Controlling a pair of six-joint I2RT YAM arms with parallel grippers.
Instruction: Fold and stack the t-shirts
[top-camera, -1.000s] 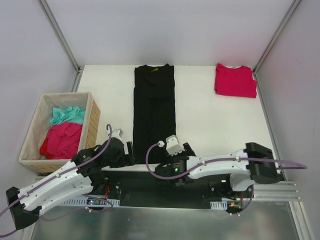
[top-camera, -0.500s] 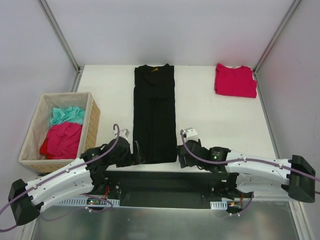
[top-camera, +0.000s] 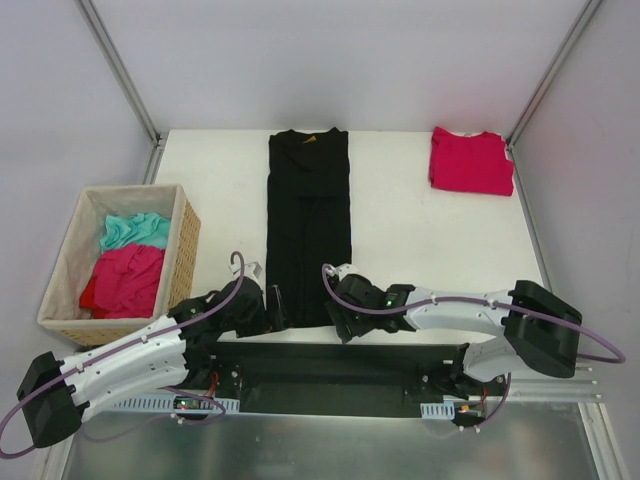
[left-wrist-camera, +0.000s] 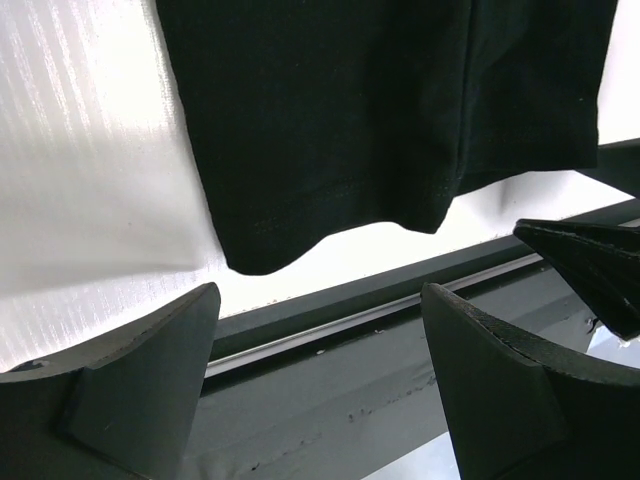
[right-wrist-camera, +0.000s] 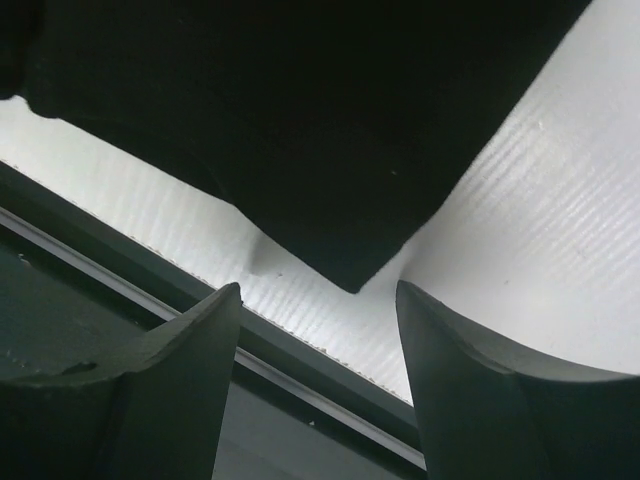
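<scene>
The black t-shirt (top-camera: 309, 225) is lying as a long narrow strip in the middle of the frame on the white bench (top-camera: 430, 245), and the red t-shirt (top-camera: 471, 160) is lying folded at the upper right. At the strip's lower corners the left gripper (top-camera: 274, 304) and the right gripper (top-camera: 339, 308) are standing spread, pinching nothing.

Right gripper (top-camera: 338, 312) swinging back in from right, now coming to near right hem corner of black t-shirt (top-camera: 308, 215), after drifting out just beside it half second ago. Right arm's elbow pulling back in over table (top-camera: 420, 240) edge, no longer stretched far right. Left gripper (top-camera: 272, 306) creeping rightward, closing on near left hem corner. Left arm lying lower, flatter along near edge.
</scene>
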